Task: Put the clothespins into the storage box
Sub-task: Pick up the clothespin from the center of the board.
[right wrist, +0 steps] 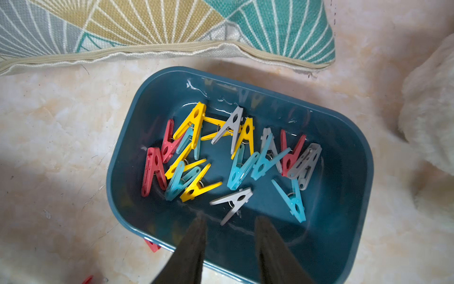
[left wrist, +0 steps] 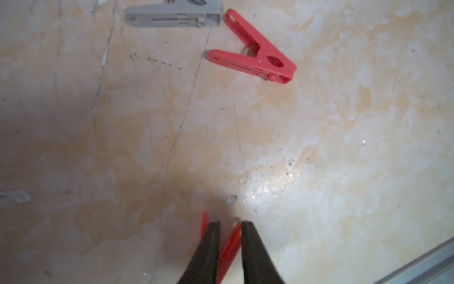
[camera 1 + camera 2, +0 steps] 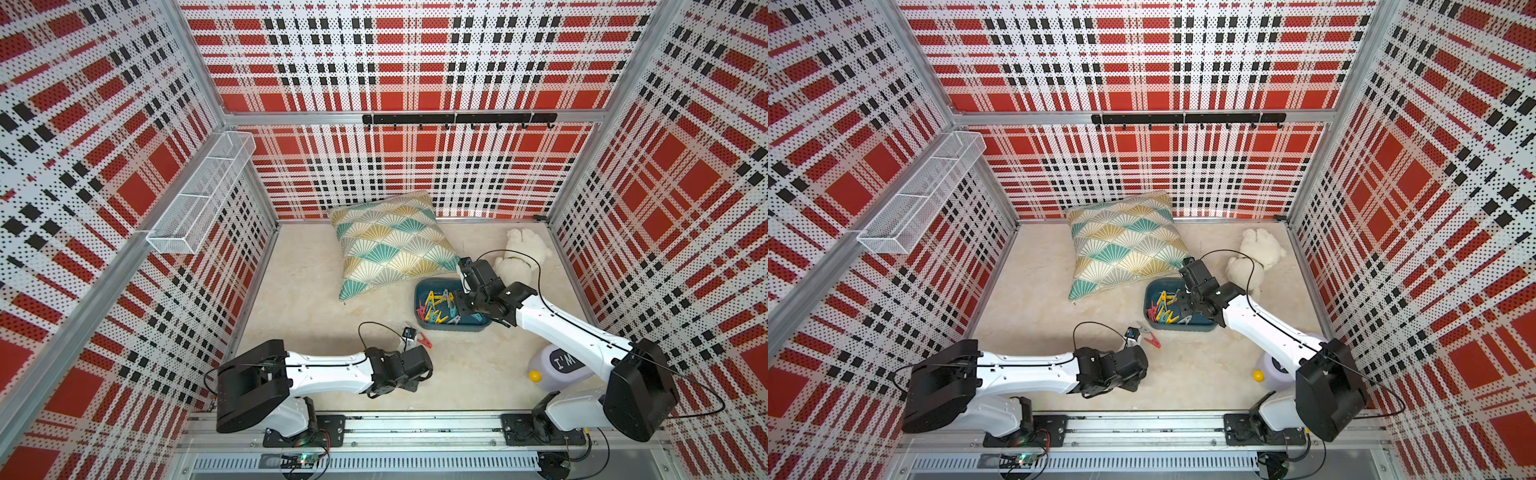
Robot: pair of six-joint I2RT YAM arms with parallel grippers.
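The dark teal storage box [image 3: 417, 300] [image 3: 1147, 300] [image 1: 118, 196] sits on the floor in front of the pillow and holds several red, yellow, blue and grey clothespins [image 1: 194, 137]. My right gripper [image 1: 232, 220] hovers open over the box's near side with nothing between its fingers. My left gripper [image 2: 230, 223] is shut on a red clothespin [image 2: 231, 246], low over the floor. Ahead of it lie a loose red clothespin [image 2: 253, 59] [image 3: 424, 341] and a grey clothespin [image 2: 172, 14]. Another red clothespin [image 1: 152, 246] peeks out beside the box's outer wall.
A fan-patterned pillow [image 3: 390, 245] lies behind the box and a white plush toy [image 3: 521, 253] to its right. A lavender container [image 3: 552, 365] with a yellow ball stands by the right arm's base. A white wire basket [image 3: 199, 195] hangs on the left wall.
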